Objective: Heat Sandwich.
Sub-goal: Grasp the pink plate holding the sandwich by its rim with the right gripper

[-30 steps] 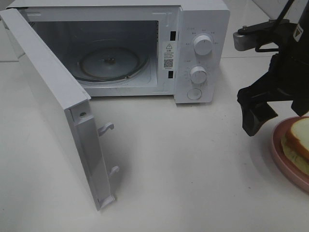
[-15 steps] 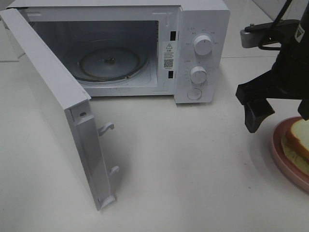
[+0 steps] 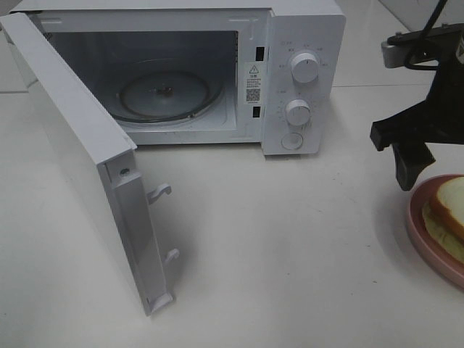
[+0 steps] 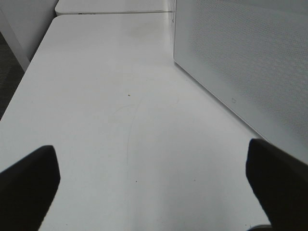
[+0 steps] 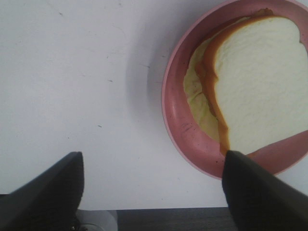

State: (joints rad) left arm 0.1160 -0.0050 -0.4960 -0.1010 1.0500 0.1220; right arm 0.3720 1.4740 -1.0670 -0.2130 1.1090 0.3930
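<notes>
The sandwich (image 5: 260,91) of white bread with a tan crust lies on a round pink plate (image 5: 175,125) at the table's right edge, also seen as the sandwich (image 3: 451,209) on the plate (image 3: 429,250) from above. My right gripper (image 5: 154,192) hovers open above the plate's near-left rim with nothing between its jaws; one black finger (image 3: 407,170) shows just left of the plate. The white microwave (image 3: 301,80) stands at the back with its door (image 3: 87,167) swung wide open and its glass turntable (image 3: 168,96) bare. My left gripper (image 4: 151,185) is open over bare table.
The open door juts forward on the left, its latch hooks (image 3: 161,193) pointing right. In the left wrist view the microwave's perforated door stands close by. White tabletop (image 3: 290,246) lies between the microwave front and the plate.
My right gripper has shifted to the right, toward the plate, with its visible finger now nearer the plate's rim. The microwave, door and sandwich have not moved.
</notes>
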